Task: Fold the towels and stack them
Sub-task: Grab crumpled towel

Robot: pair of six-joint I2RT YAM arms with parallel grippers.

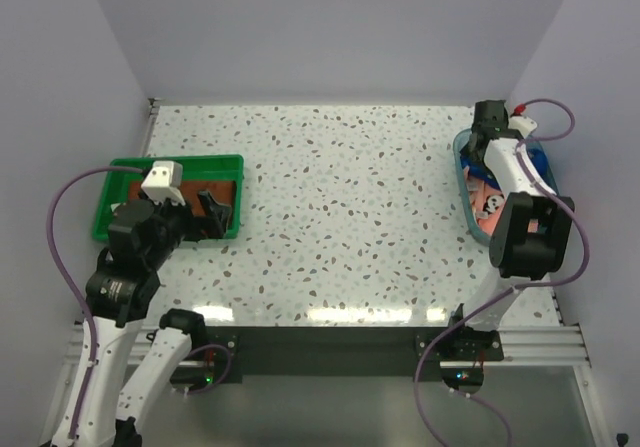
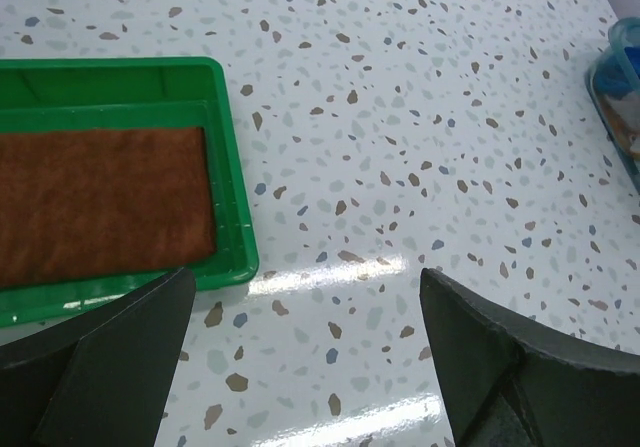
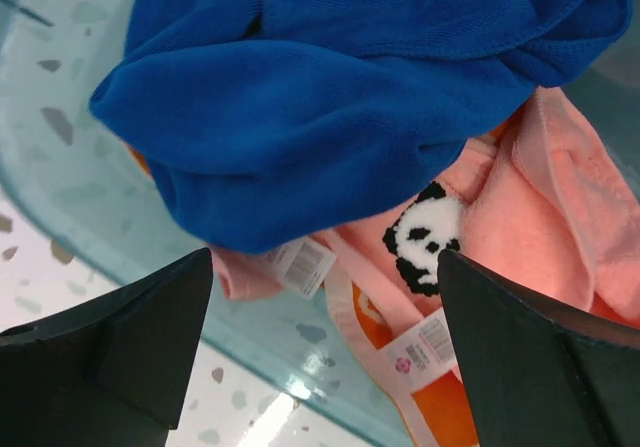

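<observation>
Spread wide, the right claw (image 3: pixel 325 257) hangs just over the royal blue towel (image 3: pixel 330 97) heaped on the pink towel (image 3: pixel 545 217) in the clear tub (image 3: pixel 60 167), likely to pluck it out, while the left claw (image 2: pixel 305 277), also spread, hovers by the green tray (image 2: pixel 228 167) where the rust-brown towel (image 2: pixel 100 202) lies flat.

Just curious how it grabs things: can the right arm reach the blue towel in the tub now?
Probably yes: the right gripper hangs open close above the blue towel, which lies uncovered on the pink towel in the tub.
</observation>
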